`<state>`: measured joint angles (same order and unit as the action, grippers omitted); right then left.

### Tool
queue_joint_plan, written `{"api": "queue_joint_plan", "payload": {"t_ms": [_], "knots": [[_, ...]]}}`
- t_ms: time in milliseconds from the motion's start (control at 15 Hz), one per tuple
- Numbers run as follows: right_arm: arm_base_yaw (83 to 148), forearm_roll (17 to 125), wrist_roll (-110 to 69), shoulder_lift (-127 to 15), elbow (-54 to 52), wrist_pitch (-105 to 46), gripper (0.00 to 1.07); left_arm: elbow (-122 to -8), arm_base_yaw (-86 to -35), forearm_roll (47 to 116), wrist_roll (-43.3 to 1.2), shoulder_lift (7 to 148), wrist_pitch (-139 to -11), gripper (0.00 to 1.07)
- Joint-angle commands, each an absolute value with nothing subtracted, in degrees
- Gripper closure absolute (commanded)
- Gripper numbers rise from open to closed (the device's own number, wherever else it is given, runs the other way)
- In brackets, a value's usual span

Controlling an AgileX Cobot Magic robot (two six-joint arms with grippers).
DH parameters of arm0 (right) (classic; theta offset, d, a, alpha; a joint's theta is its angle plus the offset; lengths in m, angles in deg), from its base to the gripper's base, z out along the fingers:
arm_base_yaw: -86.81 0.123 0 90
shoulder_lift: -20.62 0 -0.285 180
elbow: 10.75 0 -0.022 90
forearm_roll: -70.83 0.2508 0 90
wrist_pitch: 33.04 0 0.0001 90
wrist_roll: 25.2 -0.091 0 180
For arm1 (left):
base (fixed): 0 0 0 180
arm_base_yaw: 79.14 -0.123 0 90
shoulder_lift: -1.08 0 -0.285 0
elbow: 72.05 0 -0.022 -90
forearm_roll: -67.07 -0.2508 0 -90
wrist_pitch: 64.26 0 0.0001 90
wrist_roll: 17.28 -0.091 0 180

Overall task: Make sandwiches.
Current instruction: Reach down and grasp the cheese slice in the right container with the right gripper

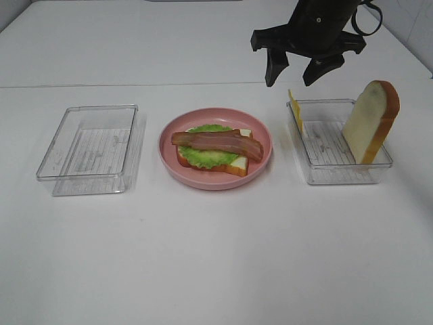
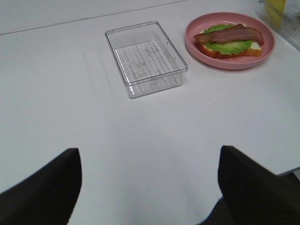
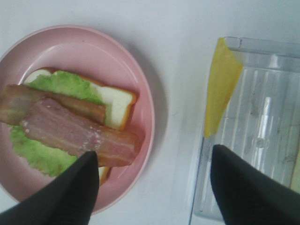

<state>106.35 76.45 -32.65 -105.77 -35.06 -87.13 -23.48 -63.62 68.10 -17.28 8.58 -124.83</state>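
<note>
A partial sandwich (image 1: pixel 215 150) lies on the pink plate (image 1: pixel 169 152): one bread slice, green lettuce and two bacon strips (image 1: pixel 218 141). It also shows in the left wrist view (image 2: pixel 229 41) and the right wrist view (image 3: pixel 70 126). A second bread slice (image 1: pixel 371 122) leans upright in the right clear tray (image 1: pixel 338 172). A yellow cheese slice (image 1: pixel 295 108) leans on that tray's left wall, also in the right wrist view (image 3: pixel 220 84). My right gripper (image 1: pixel 304 71) is open and empty, above and behind the tray's left end. My left gripper (image 2: pixel 150 187) is open and empty over bare table.
An empty clear tray (image 1: pixel 91 145) stands left of the plate, also in the left wrist view (image 2: pixel 145 58). The white table (image 1: pixel 216 257) stretches wide in front. The table's near edge shows in the left wrist view (image 2: pixel 286 171).
</note>
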Motion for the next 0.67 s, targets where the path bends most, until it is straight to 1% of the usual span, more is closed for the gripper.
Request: {"api": "queue_joint_plan", "payload": {"t_ms": [67, 400, 600, 667], "knots": [[106.3, 74.8, -33.3, -108.5, -37.3, -87.5, 0.43, -23.3, -63.8, 68.2, -17.3, 7.4, -124.1, 0.30], [106.3, 68.8, -34.9, -114.7, -42.7, -87.7, 0.47, -23.3, -63.8, 68.2, -17.3, 7.4, -124.1, 0.30], [106.3, 66.5, -36.0, -116.4, -43.5, -87.6, 0.48, -23.3, -63.8, 68.2, -17.3, 7.4, -124.1, 0.30], [106.3, 65.5, -36.0, -117.3, -43.5, -88.0, 0.51, -23.3, -63.8, 68.2, -17.3, 7.4, -124.1, 0.30]]}}
